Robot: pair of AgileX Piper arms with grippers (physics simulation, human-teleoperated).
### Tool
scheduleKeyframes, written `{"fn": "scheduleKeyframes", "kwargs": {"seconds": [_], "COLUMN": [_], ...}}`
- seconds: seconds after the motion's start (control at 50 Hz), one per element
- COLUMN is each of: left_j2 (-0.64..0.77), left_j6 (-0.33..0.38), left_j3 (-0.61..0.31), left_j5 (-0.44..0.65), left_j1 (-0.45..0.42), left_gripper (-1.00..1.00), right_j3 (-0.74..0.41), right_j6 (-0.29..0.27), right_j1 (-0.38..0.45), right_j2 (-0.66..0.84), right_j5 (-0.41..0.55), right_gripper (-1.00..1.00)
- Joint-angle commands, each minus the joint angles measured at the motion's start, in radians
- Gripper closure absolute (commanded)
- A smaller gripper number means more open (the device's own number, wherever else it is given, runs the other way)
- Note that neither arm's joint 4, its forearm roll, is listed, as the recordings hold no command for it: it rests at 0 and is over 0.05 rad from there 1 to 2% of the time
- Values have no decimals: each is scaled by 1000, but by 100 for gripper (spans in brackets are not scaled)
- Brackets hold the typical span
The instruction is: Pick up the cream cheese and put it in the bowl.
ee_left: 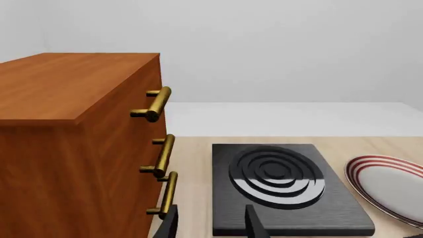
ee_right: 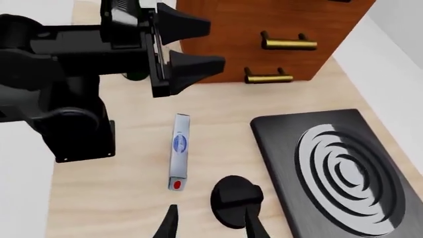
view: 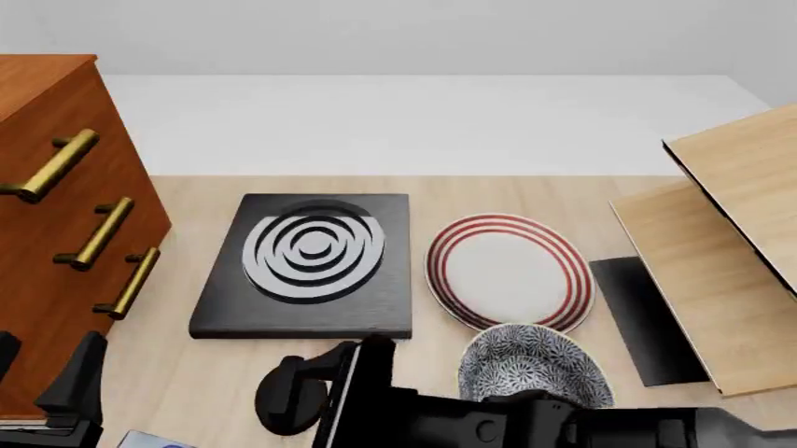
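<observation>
Your desk [view: 187, 373] carries everything here, pale wood running to a white back wall. Along its left edge stands the wooden cabinet [view: 50, 243] with three brass handles [view: 97, 233] facing the middle. At the right edge sits a light wooden rack with slanted boards. Between them, near the middle, lies the black stove plate [view: 312, 266] with grey-white rings, and just beside it to the right the white plate [view: 505, 271] with red rings.

Your right arm [view: 473, 420] reaches low across the near edge from right to left, passing in front of the bowl [view: 529, 364], which sits just nearer than the white plate. The right gripper [ee_right: 208, 223] points down at the desk close to the near left corner; its fingers [ee_right: 168, 223] stand apart with nothing between them.

Your left arm [ee_right: 66, 64] is raised over the near left corner, and the left gripper [ee_left: 211, 223] looks forward along the cabinet front toward the stove plate. Its fingers [ee_left: 254, 223] are spread and hold nothing.

The cream cheese [ee_right: 180, 151] lies on the bare desk by the near left corner, between the two grippers, on a narrow side, red end toward the right gripper, which has not touched it.
</observation>
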Motion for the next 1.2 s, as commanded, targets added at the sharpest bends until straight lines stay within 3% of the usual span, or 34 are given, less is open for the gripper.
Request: {"fn": "scheduleKeyframes", "kwargs": {"seconds": [0.02, 0.3, 0.86, 1.2], "left_j2": [0, 0, 0, 0], "left_j6": [0, 0, 0, 0], "left_j3": [0, 0, 0, 0], "left_j5": [0, 0, 0, 0], "left_j1": [0, 0, 0, 0], "left_gripper": [-100, -100, -100, -100], "right_j3": [-40, -65, -187, -241], "right_j6": [23, 50, 88, 143], "right_j1": [30, 27, 67, 63], "right_j2": [91, 194, 347, 460], "right_j5": [-38, -99, -123, -162], "right_gripper": [-100, -100, -100, -100]}}
